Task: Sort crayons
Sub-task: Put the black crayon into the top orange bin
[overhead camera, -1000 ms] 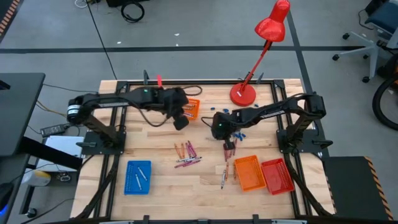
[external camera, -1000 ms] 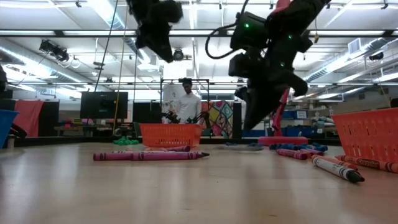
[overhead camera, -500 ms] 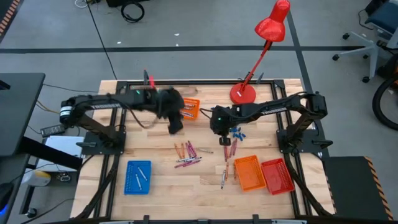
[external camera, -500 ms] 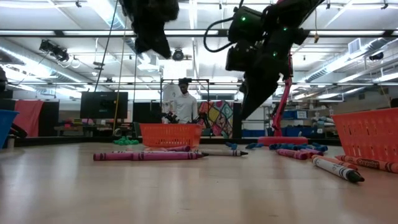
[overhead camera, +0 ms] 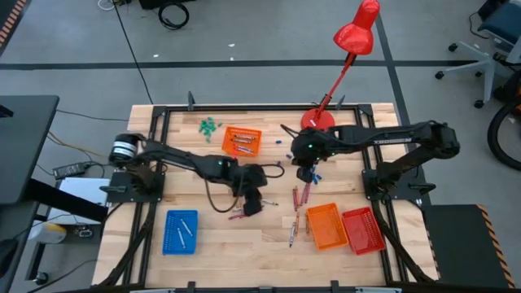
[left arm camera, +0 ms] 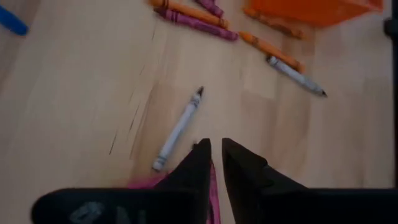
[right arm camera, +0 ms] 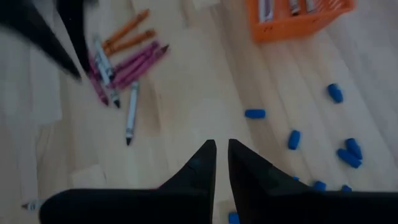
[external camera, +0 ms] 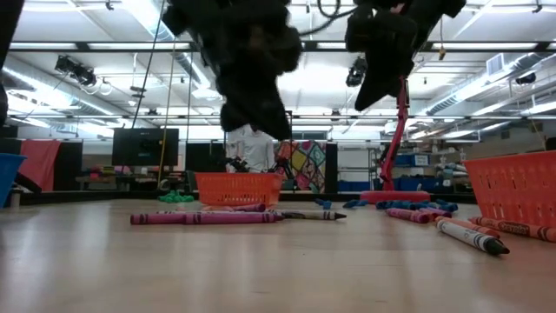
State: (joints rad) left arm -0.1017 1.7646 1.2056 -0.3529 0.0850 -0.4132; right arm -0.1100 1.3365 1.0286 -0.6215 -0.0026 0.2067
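— What are the two hands doing?

— The left hand [overhead camera: 252, 204] hangs over the crayons [overhead camera: 244, 198] at the middle of the table [overhead camera: 212, 236], its fingers [left arm camera: 198, 163] nearly pressed together with only a slit between, pinching nothing. The right hand [overhead camera: 304, 172], fingers likewise close and bare, sits above the blue pieces [overhead camera: 313, 173].

— And the containers?

— A blue tray [overhead camera: 180, 231] near the left front holds a couple of pale sticks. A small orange tray [overhead camera: 242, 141] at the back holds several crayons. An orange basket [overhead camera: 326, 225] and a red basket [overhead camera: 363, 229], both of latticed plastic, stand side by side at the right front; more crayons [overhead camera: 294, 228] lie on the bare wood beside them. No wrapper writing is legible.
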